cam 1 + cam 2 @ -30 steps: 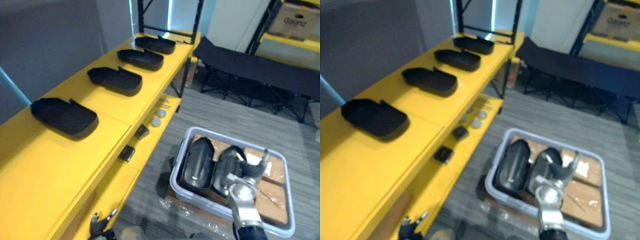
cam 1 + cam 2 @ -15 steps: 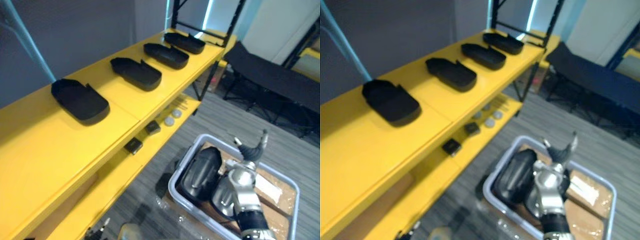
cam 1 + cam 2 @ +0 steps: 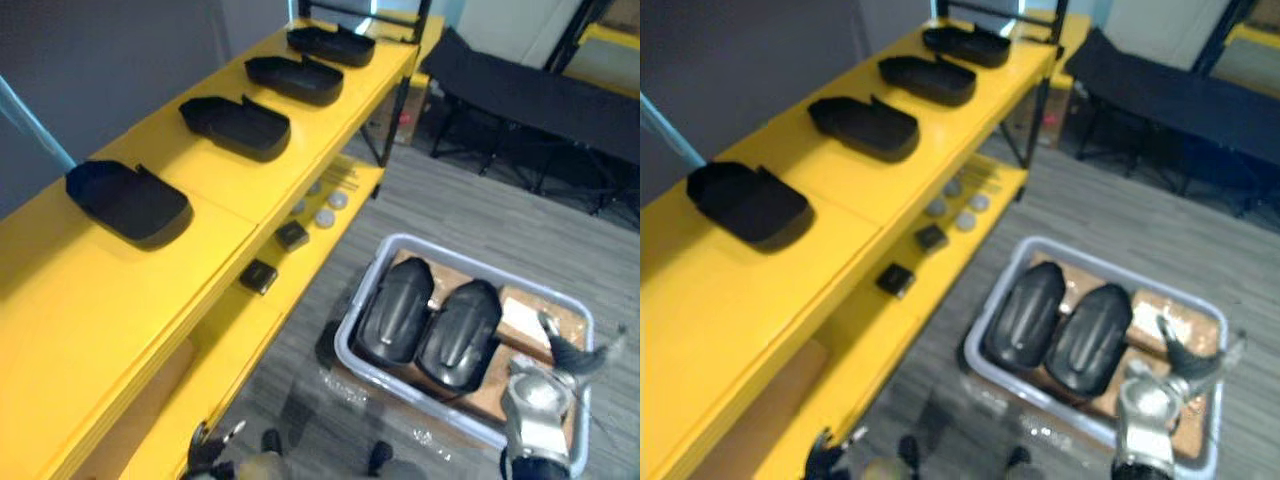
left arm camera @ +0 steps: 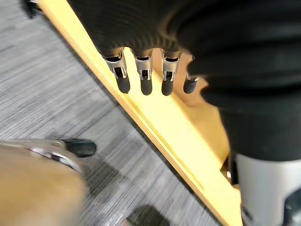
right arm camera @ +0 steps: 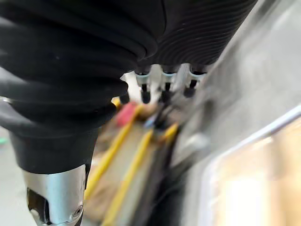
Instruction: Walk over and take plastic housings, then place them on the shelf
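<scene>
Two black plastic housings point(image 3: 395, 310) point(image 3: 460, 333) lie side by side, domed side up, in a grey bin point(image 3: 352, 318) on the floor. Several more housings point(image 3: 128, 203) point(image 3: 235, 127) sit in a row, hollow side up, on top of the yellow shelf point(image 3: 120, 290). My right hand point(image 3: 545, 390) hangs over the bin's near right corner, just right of the right housing, open with thumb and fingers spread and holding nothing. My left hand point(image 3: 210, 445) is low by the shelf's lower front edge, its fingers point(image 4: 143, 77) straight and empty.
The shelf's lower board carries two small black blocks point(image 3: 258, 276) and some round discs point(image 3: 324, 217). Brown cardboard point(image 3: 520, 315) lines the bin's right part. A black folding cot point(image 3: 530, 100) stands behind the bin. Grey floor lies between shelf and bin.
The whole view has shifted. My right hand, which was over the right housing, now sits off it toward the bin's near right corner, still empty. Both housings stay in the bin.
</scene>
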